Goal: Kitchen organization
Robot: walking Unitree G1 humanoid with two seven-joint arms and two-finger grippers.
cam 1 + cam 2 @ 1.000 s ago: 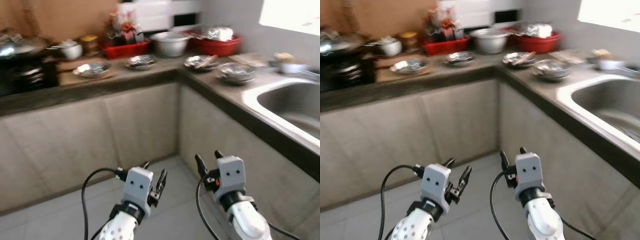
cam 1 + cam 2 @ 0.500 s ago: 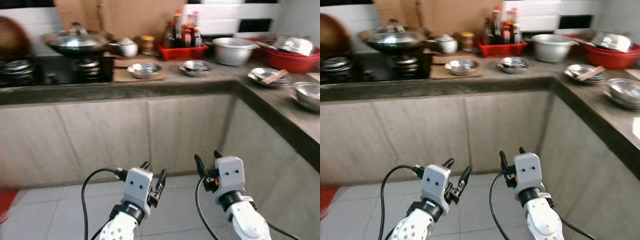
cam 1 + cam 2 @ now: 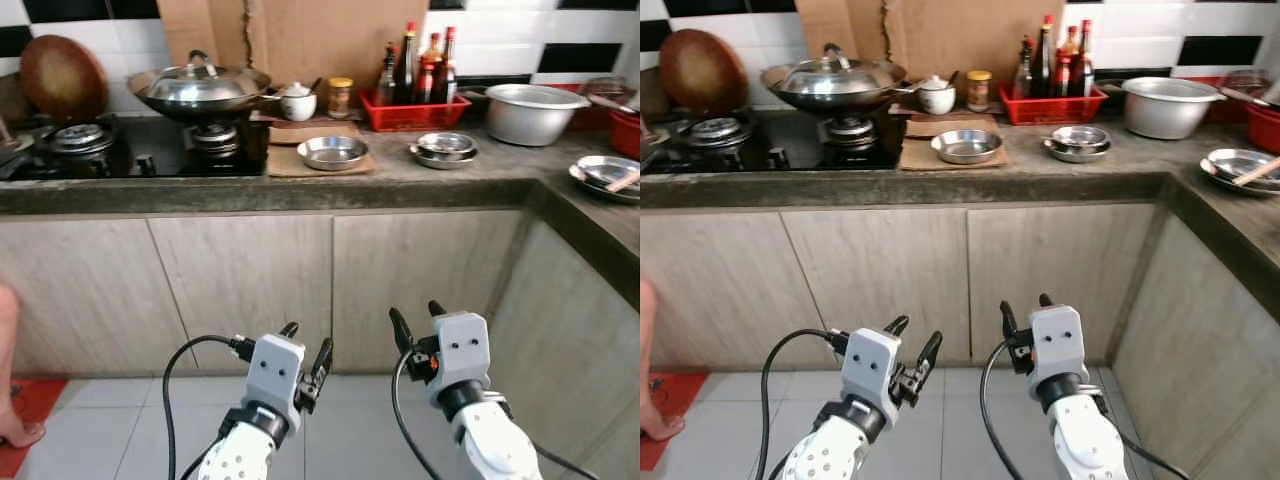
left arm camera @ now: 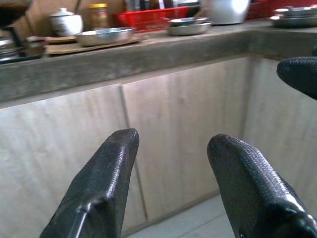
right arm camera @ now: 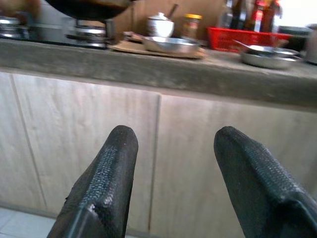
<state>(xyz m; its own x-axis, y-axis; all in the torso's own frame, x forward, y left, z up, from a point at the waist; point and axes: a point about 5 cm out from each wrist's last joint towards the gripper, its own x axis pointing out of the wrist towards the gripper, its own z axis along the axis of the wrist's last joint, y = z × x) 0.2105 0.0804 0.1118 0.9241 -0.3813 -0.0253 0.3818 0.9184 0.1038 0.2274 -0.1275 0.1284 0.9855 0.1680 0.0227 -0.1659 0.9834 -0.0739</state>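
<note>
While your robot stands on the tiled floor point(image 3: 120, 430) facing the L-shaped kitchen counter point(image 3: 400, 185), both arms are held low in front of the wooden cabinet doors point(image 3: 240, 280), well below the counter's front edge. Your left gripper point(image 3: 305, 350) has its two black fingers spread wide and holds nothing; your right gripper point(image 3: 418, 320) is likewise spread wide and empty, the pair side by side and apart. On the counter, a lidded wok point(image 3: 198, 85) sits on the gas stove point(image 3: 110, 150) at the left end. Just right of the stove, a steel dish point(image 3: 332, 151) rests on a brown mat point(image 3: 322, 162) near the front edge, with a white lidded pot point(image 3: 297, 102) and a jar point(image 3: 340, 97) behind it by the back wall. A red basket of sauce bottles point(image 3: 418, 95) stands at the back, stacked steel plates point(image 3: 446, 148) in front of it, and a large metal pot point(image 3: 530, 110) toward the corner. Another steel plate point(image 3: 605, 172) lies on the counter's right wing. A person's bare foot point(image 3: 15, 425) shows at the floor's left edge.
</note>
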